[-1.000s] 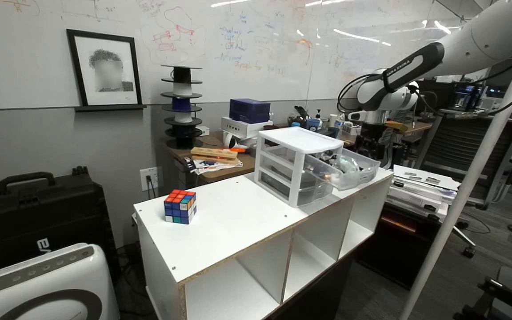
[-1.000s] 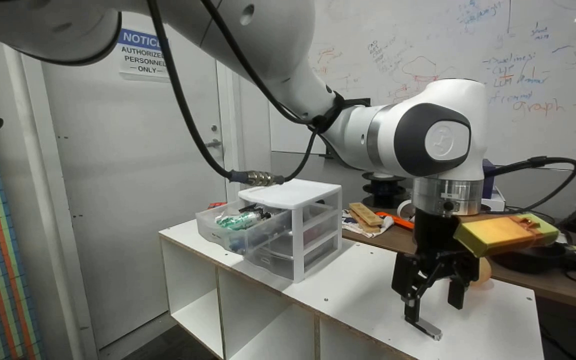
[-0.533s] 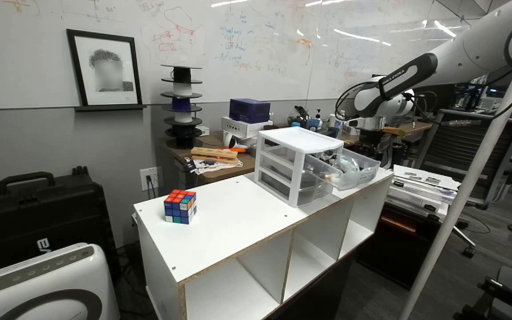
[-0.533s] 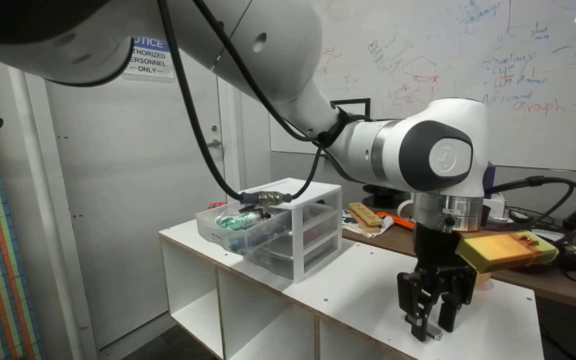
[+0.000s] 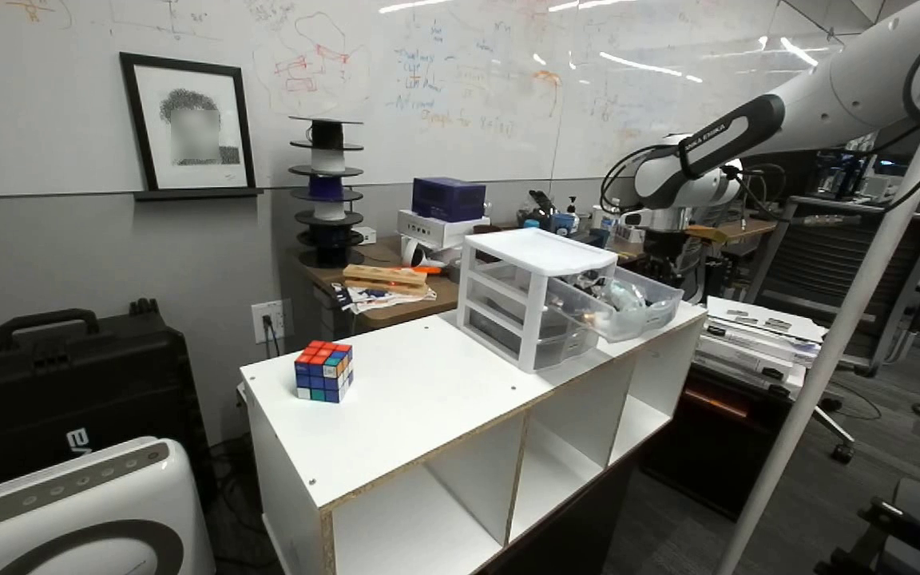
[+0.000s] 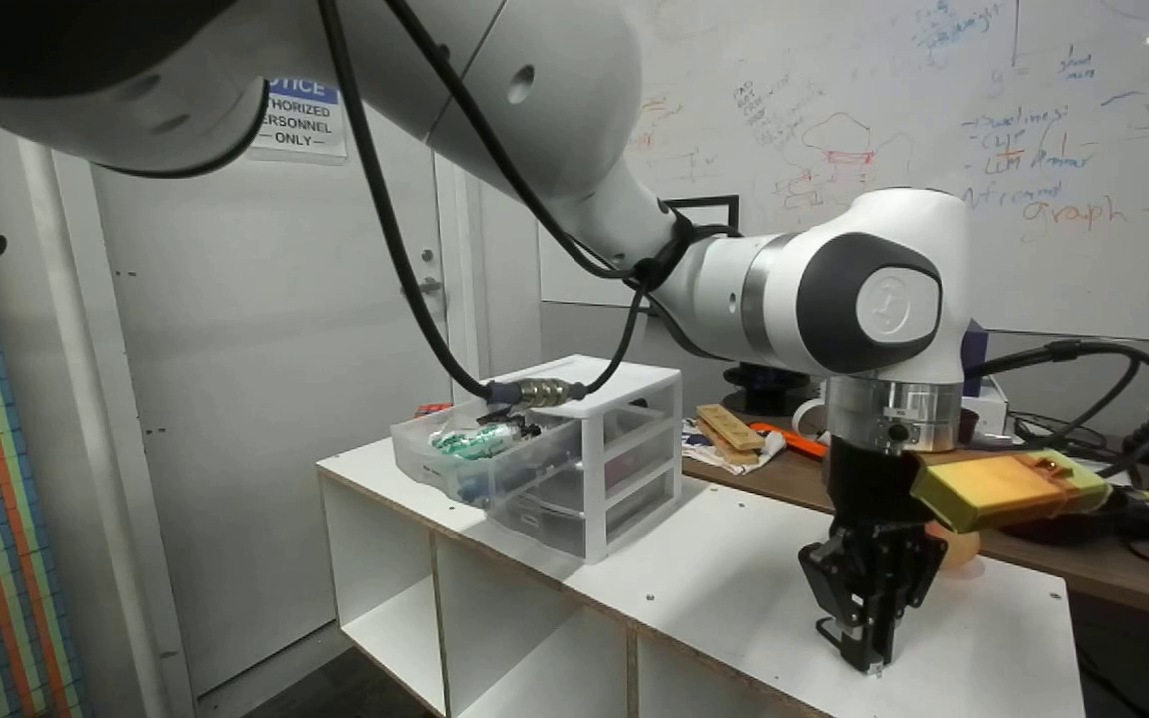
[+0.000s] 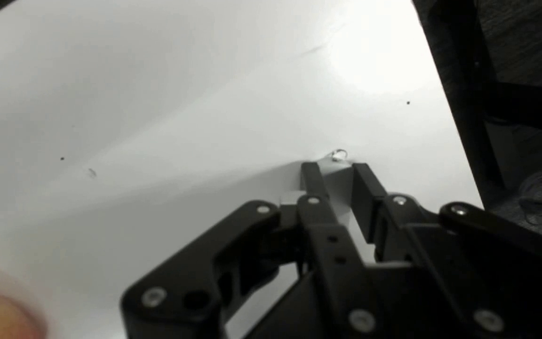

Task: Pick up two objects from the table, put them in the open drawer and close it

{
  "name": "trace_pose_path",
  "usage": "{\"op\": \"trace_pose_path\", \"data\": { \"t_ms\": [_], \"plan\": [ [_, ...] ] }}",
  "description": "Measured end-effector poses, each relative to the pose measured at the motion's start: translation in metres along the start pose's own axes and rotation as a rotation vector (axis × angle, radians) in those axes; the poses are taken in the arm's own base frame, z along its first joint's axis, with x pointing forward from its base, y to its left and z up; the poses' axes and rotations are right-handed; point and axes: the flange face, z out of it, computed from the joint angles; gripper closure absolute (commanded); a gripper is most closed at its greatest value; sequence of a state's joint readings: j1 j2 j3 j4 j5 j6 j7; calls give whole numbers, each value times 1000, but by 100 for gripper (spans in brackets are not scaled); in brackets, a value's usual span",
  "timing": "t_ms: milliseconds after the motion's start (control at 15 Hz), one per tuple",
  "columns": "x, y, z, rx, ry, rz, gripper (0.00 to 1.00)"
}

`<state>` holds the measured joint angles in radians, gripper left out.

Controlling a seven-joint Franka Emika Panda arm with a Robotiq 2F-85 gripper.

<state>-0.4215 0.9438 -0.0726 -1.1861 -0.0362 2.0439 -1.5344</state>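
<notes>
On the flat white counter (image 6: 704, 568), lower right in an exterior view, my end effector (image 6: 872, 658) seems clamped on a silvery metal object (image 7: 339, 154), pickup underway; next I'd lift toward the open clear-plastic drawer (image 6: 425, 469), centre-left.

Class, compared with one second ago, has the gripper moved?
Yes, downward: in an exterior view the gripper sits lower, judged against the white drawer unit.

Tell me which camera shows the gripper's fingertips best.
The wrist view: both fingertips appear close up, standing slightly apart. In an exterior view they're smaller, down near the white table; in an exterior view I can't make them out past the open drawer.
</notes>
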Motion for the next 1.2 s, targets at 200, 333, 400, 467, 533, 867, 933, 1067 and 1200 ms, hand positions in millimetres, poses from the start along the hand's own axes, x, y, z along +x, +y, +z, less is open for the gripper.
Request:
{"op": "trace_pose_path", "data": {
  "t_ms": [200, 333, 400, 467, 533, 867, 933, 1067, 1200],
  "plan": [
    [2, 1, -2, -7, -1, -2, 88],
    [4, 2, -8, -27, -15, -4, 88],
    [5, 3, -16, -43, -19, -5, 88],
    [7, 2, -26, -60, -18, 1, 88],
    [9, 1, -40, -78, -16, 10, 88],
    [21, -30, -120, -133, 19, 62, 88],
    [23, -40, -135, -140, 25, 64, 88],
    [26, -60, -159, -155, 32, 61, 88],
    [29, -82, -178, -167, 39, 63, 88]
  ]
}}
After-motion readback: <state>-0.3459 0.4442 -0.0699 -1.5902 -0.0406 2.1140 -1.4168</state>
